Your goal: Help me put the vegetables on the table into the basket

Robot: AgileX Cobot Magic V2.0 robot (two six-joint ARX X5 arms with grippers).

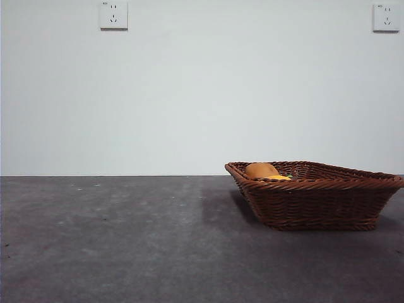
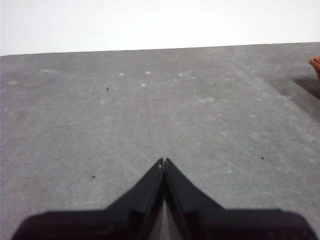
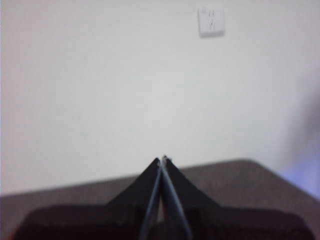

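The reddish-brown wicker basket (image 1: 315,196) stands on the dark grey table (image 1: 126,240) at the right. Above its rim show the brown potato (image 1: 261,170) and a bit of the yellow-orange vegetable (image 1: 278,178). The eggplant is hidden or out of view. My left gripper (image 2: 163,162) is shut and empty, held over bare table, with a sliver of the basket (image 2: 315,64) at the edge of its view. My right gripper (image 3: 162,159) is shut and empty, raised and facing the wall. Neither arm shows in the front view.
A white wall rises behind the table, with two power sockets (image 1: 113,14) (image 1: 386,17) high up. One socket (image 3: 211,20) also shows in the right wrist view. No loose vegetable shows on the table in the front view.
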